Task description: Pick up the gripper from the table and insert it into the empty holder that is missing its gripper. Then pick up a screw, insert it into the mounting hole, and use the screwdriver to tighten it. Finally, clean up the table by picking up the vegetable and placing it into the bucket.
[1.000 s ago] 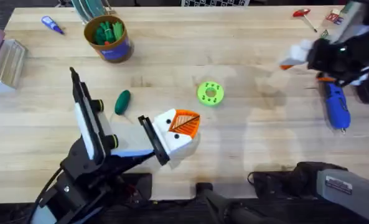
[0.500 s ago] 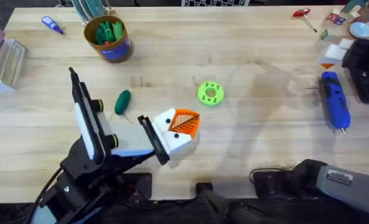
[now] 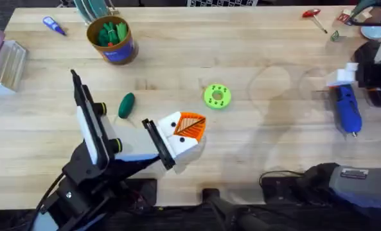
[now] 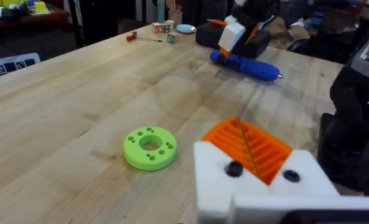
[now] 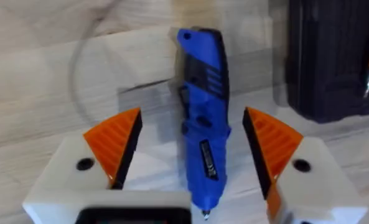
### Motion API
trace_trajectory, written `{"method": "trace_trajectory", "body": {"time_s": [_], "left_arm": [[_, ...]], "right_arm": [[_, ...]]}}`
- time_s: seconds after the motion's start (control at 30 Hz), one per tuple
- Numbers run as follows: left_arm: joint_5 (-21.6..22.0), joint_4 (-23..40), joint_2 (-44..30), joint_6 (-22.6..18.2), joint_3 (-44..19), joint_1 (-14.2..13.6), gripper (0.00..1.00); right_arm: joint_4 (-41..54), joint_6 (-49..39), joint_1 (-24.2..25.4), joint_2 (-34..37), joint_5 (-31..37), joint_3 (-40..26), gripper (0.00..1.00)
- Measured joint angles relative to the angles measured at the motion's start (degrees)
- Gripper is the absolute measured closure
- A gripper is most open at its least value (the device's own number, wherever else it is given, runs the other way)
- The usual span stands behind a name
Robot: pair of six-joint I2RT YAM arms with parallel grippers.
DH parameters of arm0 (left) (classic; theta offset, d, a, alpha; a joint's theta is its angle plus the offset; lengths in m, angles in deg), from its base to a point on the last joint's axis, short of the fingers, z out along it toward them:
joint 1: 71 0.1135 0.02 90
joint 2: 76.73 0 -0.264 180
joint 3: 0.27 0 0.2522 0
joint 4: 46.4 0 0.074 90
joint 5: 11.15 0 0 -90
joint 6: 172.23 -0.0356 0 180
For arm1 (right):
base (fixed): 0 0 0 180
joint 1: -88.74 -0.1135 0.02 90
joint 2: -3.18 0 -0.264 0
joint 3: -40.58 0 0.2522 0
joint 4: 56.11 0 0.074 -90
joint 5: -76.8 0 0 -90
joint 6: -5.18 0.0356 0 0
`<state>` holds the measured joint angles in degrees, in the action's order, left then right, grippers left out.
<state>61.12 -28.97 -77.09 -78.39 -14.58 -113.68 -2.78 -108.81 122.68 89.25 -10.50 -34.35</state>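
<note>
Blue screwdriver (image 5: 202, 118) lies flat at the far right of the table (image 3: 254, 38), and I have the right gripper (image 5: 193, 146) poised above it with jaws spread, one orange pad on each side of the barrel, neither touching. To do this well I judge I should descend squarely, keep the barrel centred between the pads, and close on the thick mid-section so the tool does not pivot when lifted. My left gripper (image 4: 252, 155) rests near centre, pads pressed together as far as I can see, holding nothing, just beside the lime-green disc (image 3: 216, 96). Compared with a second ago, the right gripper has shifted from left of the screwdriver to directly over it; the vegetable (image 3: 126, 104) and bucket (image 3: 113, 40) are unmoved
</note>
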Motion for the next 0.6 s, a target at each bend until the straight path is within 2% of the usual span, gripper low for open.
{"method": "trace_trajectory", "body": {"time_s": [0.23, 0.6], "left_arm": [[0.00, 0.00, 0.00, 0.00, 0.00, 0.00, 0.988], [0.00, 0.01, 0.00, 0.00, 0.00, 0.00, 0.988]], "right_arm": [[-1.97, -4.44, 0.26, 3.52, -0.41, 0.00, 0.010], [-5.04, -5.88, 0.39, 8.40, -0.65, 0.00, 0.010]]}}
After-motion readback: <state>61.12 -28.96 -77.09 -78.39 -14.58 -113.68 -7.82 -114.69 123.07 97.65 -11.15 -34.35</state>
